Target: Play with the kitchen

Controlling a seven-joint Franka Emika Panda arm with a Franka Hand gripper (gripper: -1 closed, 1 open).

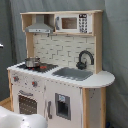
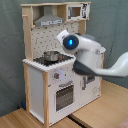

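Standing upright, kitchen [image 1: 60, 75] w/ pot [image 2: 50, 56] on hob; arm [image 2: 85, 52] in front, gripper state unclear.

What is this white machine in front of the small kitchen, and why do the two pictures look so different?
The white machine is a robot arm. Both pictures show the same toy kitchen from two cameras standing off the arm, on different sides. In the first exterior view the kitchen is seen almost unblocked; only white parts of the arm appear at the bottom. In the second exterior view the arm reaches across the kitchen's front. On the black hob stands a small metal pot. Beside it are a grey sink and a black tap. Its end effector is not visible.
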